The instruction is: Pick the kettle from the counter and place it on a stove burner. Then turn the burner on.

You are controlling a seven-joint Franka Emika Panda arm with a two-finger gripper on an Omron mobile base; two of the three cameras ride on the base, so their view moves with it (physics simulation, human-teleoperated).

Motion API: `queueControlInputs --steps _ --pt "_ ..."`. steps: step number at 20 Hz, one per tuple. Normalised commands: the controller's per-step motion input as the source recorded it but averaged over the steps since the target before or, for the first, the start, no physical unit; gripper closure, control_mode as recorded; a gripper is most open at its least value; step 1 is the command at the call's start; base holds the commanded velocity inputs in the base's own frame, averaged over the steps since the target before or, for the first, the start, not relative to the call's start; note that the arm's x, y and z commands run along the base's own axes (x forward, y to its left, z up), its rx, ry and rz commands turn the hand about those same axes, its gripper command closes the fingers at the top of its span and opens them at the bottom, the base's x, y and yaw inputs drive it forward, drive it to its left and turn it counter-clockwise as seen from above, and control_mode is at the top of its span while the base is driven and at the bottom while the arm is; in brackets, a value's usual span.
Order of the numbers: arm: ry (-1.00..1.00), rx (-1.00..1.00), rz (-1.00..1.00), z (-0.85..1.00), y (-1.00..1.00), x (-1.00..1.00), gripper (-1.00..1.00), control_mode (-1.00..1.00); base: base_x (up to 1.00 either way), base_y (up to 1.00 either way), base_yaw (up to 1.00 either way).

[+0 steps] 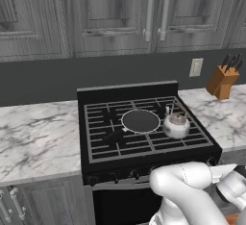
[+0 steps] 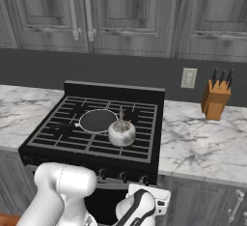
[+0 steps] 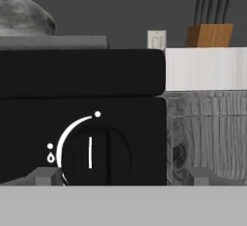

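Observation:
The shiny silver kettle [image 1: 176, 125] [image 2: 121, 132] stands upright on the stove burner grate [image 1: 144, 144] [image 2: 140, 143], at its right side beside a flat dark disc. From the hand view the kettle's rounded body [image 3: 21, 12] peeks over the stove's top edge. My gripper [image 3: 123, 177] is open, low in front of the stove's black front panel, with a round black knob [image 3: 96, 157] just ahead; the knob's white mark points straight up. The fingertips [image 3: 46, 176] are spread wider than the knob and hold nothing. The marble counter [image 1: 221, 113] [image 2: 202, 138] flanks the stove.
A round dark disc with a pale rim [image 1: 140, 121] [image 2: 98, 120] lies mid-stove. A wooden knife block [image 1: 222, 81] [image 2: 214, 99] [image 3: 210, 34] stands on the right counter below a wall outlet [image 2: 188, 77]. Grey cabinet fronts [image 3: 212, 133] sit right of the knob panel.

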Motion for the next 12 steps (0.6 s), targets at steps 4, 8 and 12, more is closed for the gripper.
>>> queueControlInputs --steps 4,8,12 --pt "-0.04 0.0 -0.02 0.05 0.01 0.0 -1.0 -1.0 0.0 0.0 0.0" --pt "-0.1 0.0 -0.02 0.12 0.03 0.0 -1.0 -1.0 0.0 0.0 0.0" --pt "-0.08 0.0 -0.01 0.14 0.01 0.0 -1.0 -1.0 0.0 0.0 0.0"
